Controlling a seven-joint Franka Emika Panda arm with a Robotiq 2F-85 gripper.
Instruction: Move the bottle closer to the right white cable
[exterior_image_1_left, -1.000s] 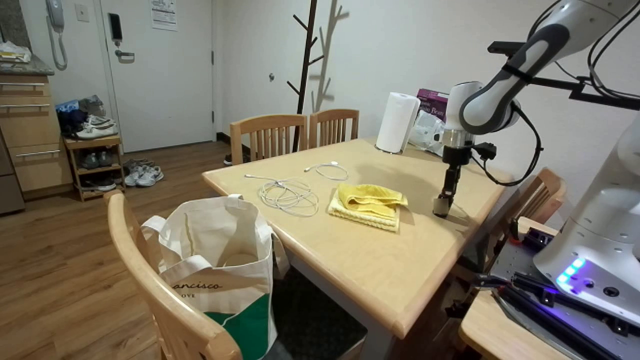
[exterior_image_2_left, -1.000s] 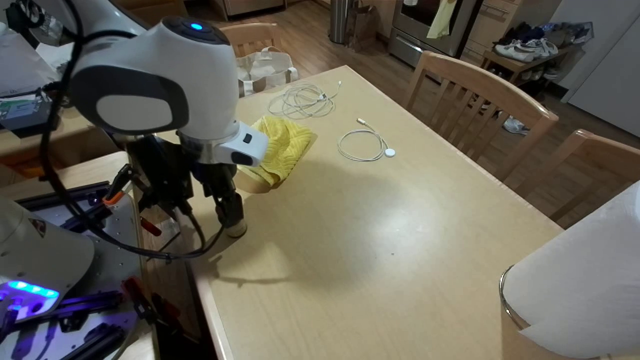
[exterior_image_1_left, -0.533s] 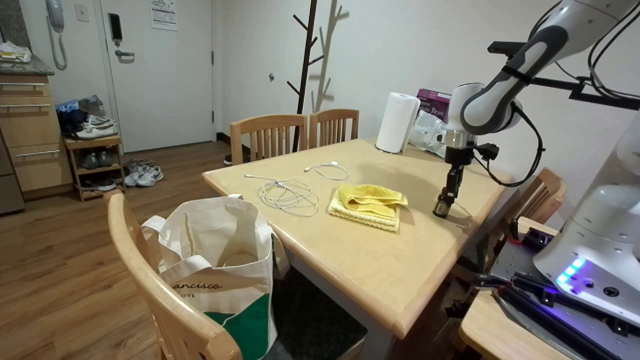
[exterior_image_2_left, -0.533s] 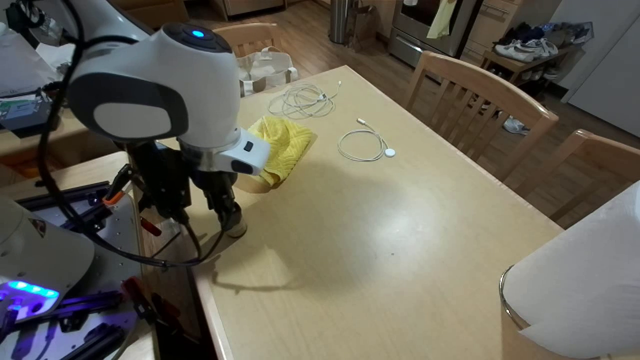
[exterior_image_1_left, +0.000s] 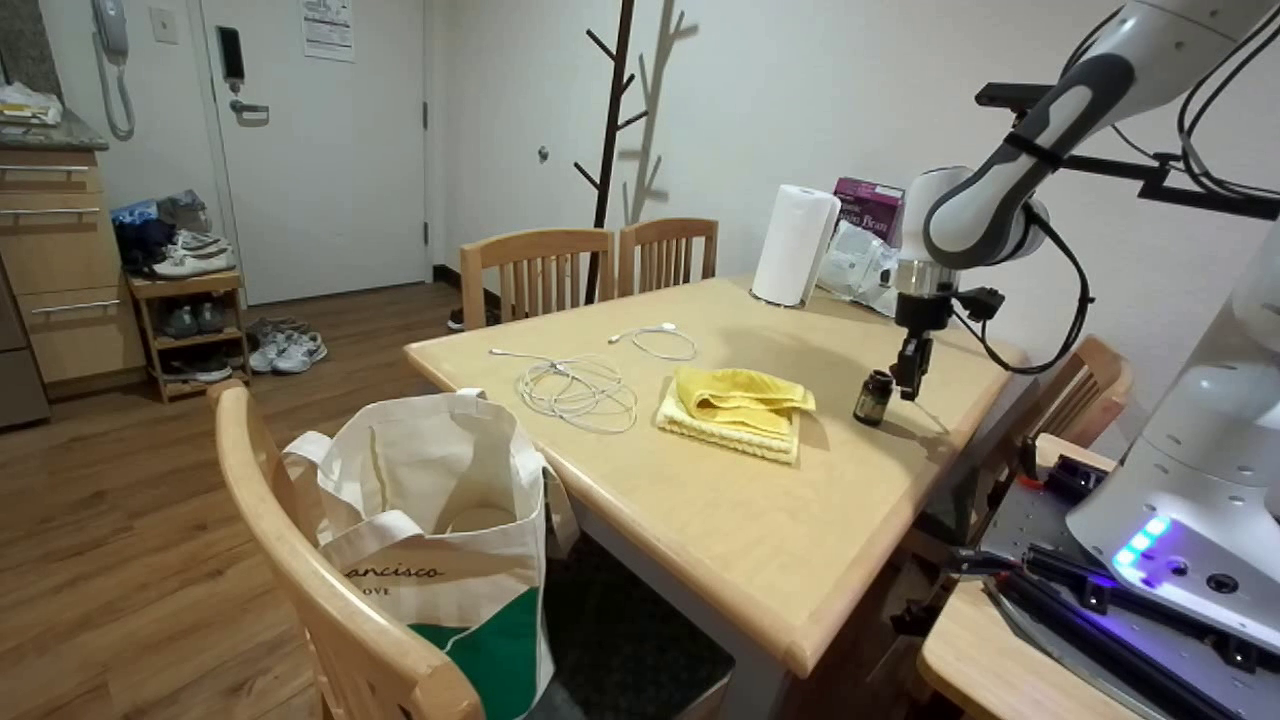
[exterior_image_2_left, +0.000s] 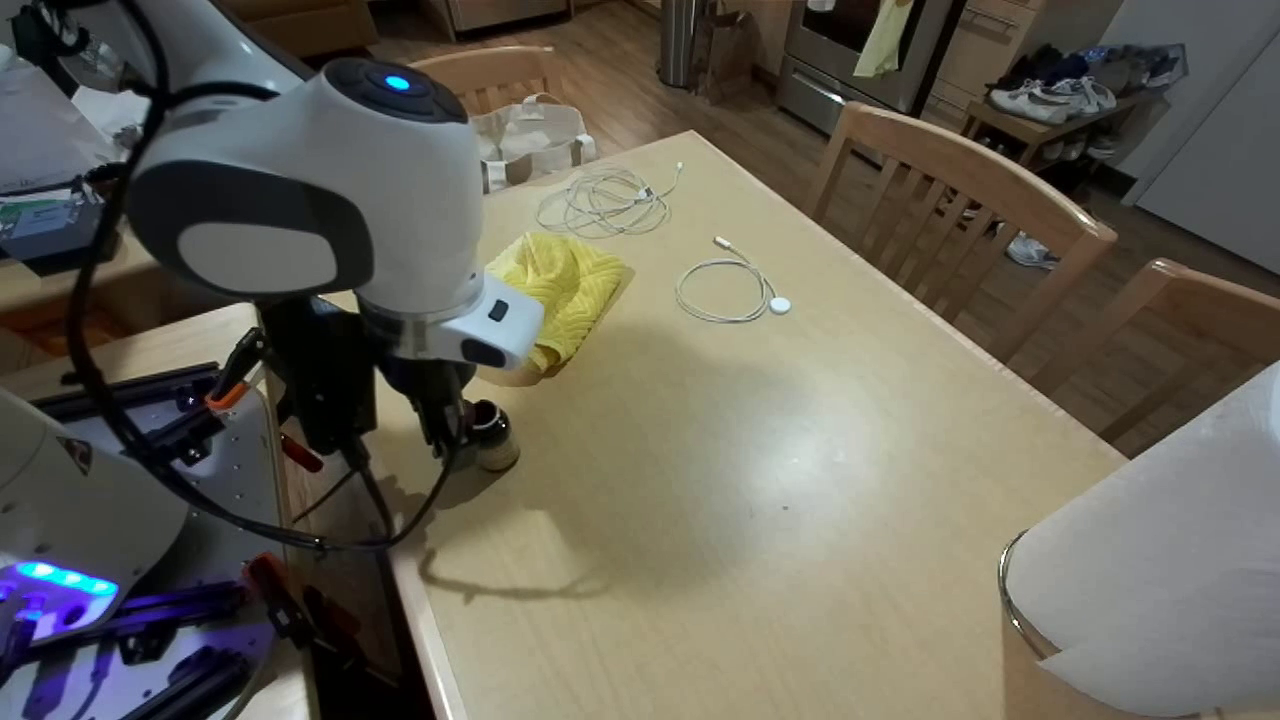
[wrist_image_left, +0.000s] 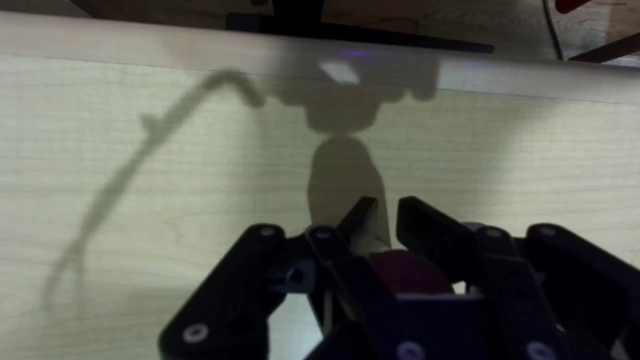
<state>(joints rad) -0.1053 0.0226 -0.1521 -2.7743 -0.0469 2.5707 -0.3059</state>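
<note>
On the table (exterior_image_1_left: 740, 520), the bottle (exterior_image_1_left: 872, 400) stood upright just beside your gripper (wrist_image_left: 389, 210), whose 2 fingertips (wrist_image_left: 419, 219) hung slightly apart.

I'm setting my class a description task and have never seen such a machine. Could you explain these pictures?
This is a robot arm ending in a two-fingered end effector. Two viewpoints are cameras outside the robot; the close-up comes from a camera on its wrist. On the table lie a folded yellow cloth, a coiled white cable and a smaller white cable with a round end; a white paper roll and a small dark bottle stand there. The bottle is beside the end effector, whose fingers are apart, so nothing appears held.
</note>
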